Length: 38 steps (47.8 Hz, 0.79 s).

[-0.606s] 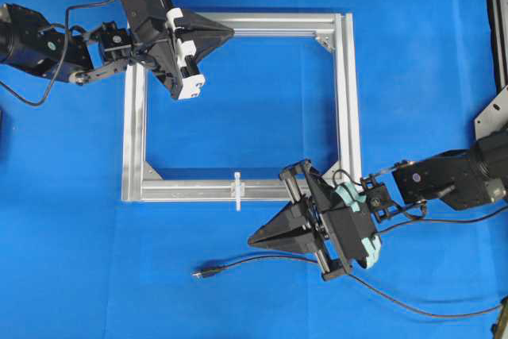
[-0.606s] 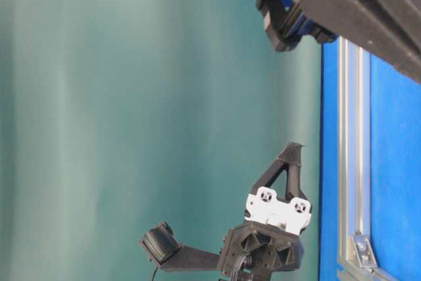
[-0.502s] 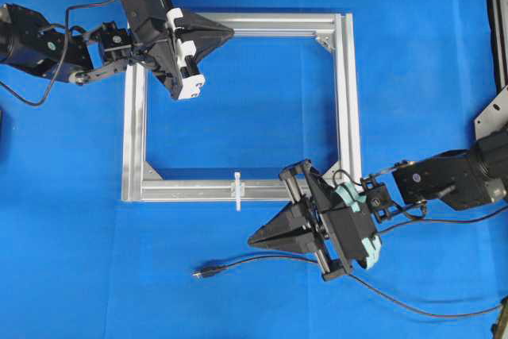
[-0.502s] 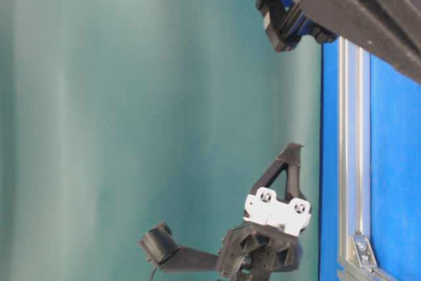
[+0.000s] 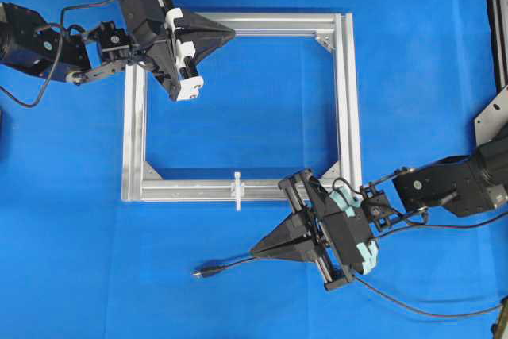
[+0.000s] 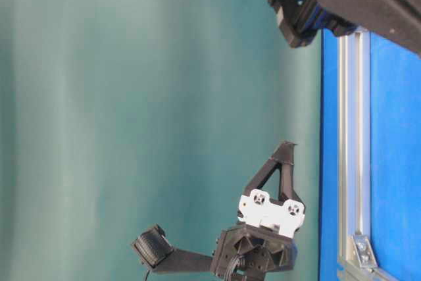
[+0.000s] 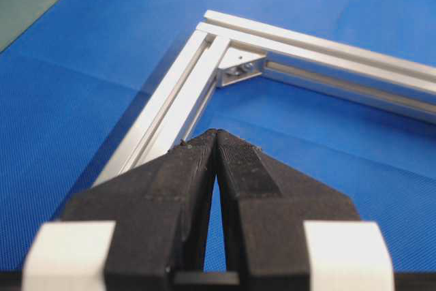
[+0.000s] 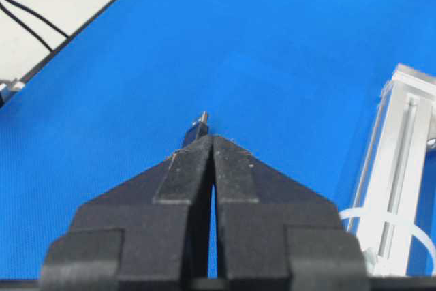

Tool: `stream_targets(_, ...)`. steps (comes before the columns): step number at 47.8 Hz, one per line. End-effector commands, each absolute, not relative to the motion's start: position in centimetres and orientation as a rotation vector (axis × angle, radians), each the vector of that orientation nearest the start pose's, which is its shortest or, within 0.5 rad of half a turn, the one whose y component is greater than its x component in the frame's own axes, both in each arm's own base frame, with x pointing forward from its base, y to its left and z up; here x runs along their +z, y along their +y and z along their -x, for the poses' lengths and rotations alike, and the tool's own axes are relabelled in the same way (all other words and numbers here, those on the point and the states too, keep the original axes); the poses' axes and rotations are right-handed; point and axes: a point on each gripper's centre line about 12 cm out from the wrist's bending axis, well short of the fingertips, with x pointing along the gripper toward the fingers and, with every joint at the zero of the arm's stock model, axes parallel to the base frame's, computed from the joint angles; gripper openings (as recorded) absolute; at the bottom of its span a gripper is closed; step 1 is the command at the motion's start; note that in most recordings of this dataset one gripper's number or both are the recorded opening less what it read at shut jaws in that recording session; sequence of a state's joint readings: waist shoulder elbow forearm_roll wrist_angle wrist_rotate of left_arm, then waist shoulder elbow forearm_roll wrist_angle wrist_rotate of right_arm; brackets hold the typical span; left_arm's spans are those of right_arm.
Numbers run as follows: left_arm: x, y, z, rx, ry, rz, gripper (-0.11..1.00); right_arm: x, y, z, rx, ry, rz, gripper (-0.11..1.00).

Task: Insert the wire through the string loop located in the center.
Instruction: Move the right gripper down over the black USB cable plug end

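The right gripper [image 5: 255,247] is clenched on nothing, its tip above the wire [image 5: 230,263], whose plug lies on the blue mat [image 5: 63,275] near the string loop [image 5: 236,190] on the frame's [image 5: 346,101] lower rail. The left gripper [image 5: 230,32], also clenched empty, hovers over the top rail

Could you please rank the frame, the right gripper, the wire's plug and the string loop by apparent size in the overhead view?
1. Frame, by far the largest.
2. Right gripper, though it hangs nearer the camera, which inflates it.
3. String loop.
4. Plug; close to the loop, so this last ranking is unsure.
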<state>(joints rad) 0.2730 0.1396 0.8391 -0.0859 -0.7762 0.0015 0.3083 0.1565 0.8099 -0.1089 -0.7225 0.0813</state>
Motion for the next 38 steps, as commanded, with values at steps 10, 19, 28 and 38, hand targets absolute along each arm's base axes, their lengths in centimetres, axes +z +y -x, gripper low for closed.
stream_targets(10, 15.6, 11.0, -36.9, 0.334, 0.155, 0.073, 0.00, 15.7, 13.0, -37.3, 0.380, 0.196, 0.005, 0.26)
stream_targets(19, 15.7, 11.1, -37.0, 0.335, 0.153, 0.073, 0.00, 15.6, 13.0, -37.4, 0.374, 0.203, 0.000, 0.81)
stream_targets(28, 15.8, 11.0, -37.0, 0.333, 0.150, 0.072, 0.00, 14.9, 13.4, -37.8, 0.371, 0.223, -0.010, 0.77)
stream_targets(38, 15.7, 11.0, -37.0, 0.334, 0.153, 0.073, 0.00, 12.3, 14.0, -38.9, 0.359, 0.282, -0.054, 0.78)
